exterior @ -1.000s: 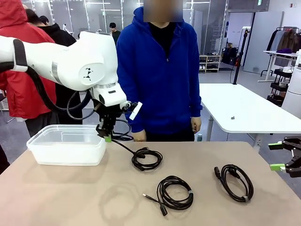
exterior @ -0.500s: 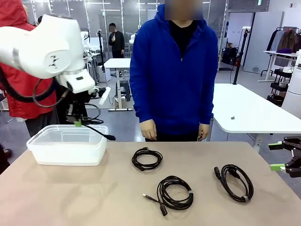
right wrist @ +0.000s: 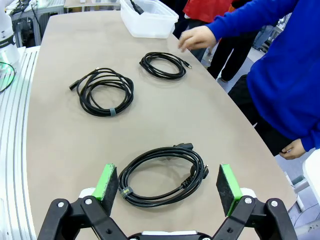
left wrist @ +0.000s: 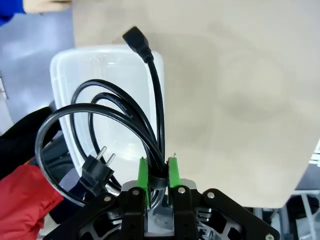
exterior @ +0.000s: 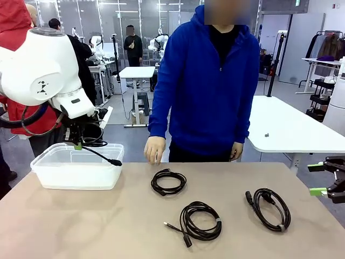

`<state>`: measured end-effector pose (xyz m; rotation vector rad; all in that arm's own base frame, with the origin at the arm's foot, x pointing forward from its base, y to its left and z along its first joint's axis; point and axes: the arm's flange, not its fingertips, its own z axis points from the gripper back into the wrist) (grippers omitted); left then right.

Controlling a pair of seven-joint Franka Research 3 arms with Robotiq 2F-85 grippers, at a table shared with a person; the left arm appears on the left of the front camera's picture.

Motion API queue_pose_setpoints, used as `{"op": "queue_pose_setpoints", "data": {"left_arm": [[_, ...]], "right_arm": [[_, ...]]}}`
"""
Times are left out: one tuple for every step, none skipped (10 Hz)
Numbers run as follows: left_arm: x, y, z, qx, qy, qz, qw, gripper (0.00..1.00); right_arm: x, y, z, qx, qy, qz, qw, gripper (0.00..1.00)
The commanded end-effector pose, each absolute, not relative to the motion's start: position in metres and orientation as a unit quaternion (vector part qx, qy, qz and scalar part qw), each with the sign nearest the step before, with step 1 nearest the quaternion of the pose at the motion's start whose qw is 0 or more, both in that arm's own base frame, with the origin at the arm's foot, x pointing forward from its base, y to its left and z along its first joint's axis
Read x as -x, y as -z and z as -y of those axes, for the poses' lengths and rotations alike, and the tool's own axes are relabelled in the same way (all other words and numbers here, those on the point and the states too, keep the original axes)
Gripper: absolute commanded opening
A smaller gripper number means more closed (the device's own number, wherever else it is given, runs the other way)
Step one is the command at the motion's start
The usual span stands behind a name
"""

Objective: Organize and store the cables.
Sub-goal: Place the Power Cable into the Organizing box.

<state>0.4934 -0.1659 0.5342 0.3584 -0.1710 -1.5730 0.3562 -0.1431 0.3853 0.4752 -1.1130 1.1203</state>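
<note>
My left gripper (exterior: 78,145) is shut on a coiled black cable (exterior: 96,141) and holds it above the clear plastic bin (exterior: 75,175); one plug (exterior: 115,162) dangles over the bin's right rim. In the left wrist view the green pads (left wrist: 142,172) pinch the cable (left wrist: 115,107) over the bin (left wrist: 62,90). Three more coiled cables lie on the table: one at the centre (exterior: 168,181), one nearer the front (exterior: 200,220), one on the right (exterior: 271,208). My right gripper (exterior: 322,179) stands open at the right edge, to the right of the right cable (right wrist: 162,175).
A person in a blue hoodie stands at the far side with one hand (exterior: 154,148) at the table's far edge near the centre cable. In the right wrist view the other two cables (right wrist: 105,92) (right wrist: 162,65) and the bin (right wrist: 150,20) lie farther off.
My left arm has carried the cable leftward from beside the bin to above it. The person has stepped right and brought a hand to the table's edge. The right arm is still.
</note>
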Motion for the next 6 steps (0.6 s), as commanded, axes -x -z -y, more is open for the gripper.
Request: {"op": "queue_pose_setpoints", "data": {"left_arm": [[-0.499,-0.544,0.171,-0.16,0.703,0.07,0.689,0.05],[-0.493,-0.534,0.166,-0.16,0.703,0.076,0.689,0.18],[-0.493,-0.544,0.164,-0.176,0.706,0.108,0.677,0.18],[-0.498,-0.549,0.14,-0.177,0.691,0.116,0.692,0.18],[-0.503,-0.553,0.117,-0.172,0.682,0.138,0.698,0.18],[-0.508,-0.552,0.098,-0.177,0.67,0.147,0.706,0.18]], "right_arm": [[-0.355,-0.387,0.143,-0.21,-0.499,0.489,0.683,1.0],[-0.355,-0.387,0.143,-0.21,-0.499,0.489,0.683,1.0],[-0.355,-0.387,0.143,-0.21,-0.499,0.489,0.683,1.0],[-0.355,-0.387,0.143,-0.21,-0.499,0.489,0.683,1.0],[-0.355,-0.387,0.143,-0.21,-0.499,0.489,0.683,1.0],[-0.355,-0.387,0.143,-0.21,-0.499,0.489,0.683,1.0]]}}
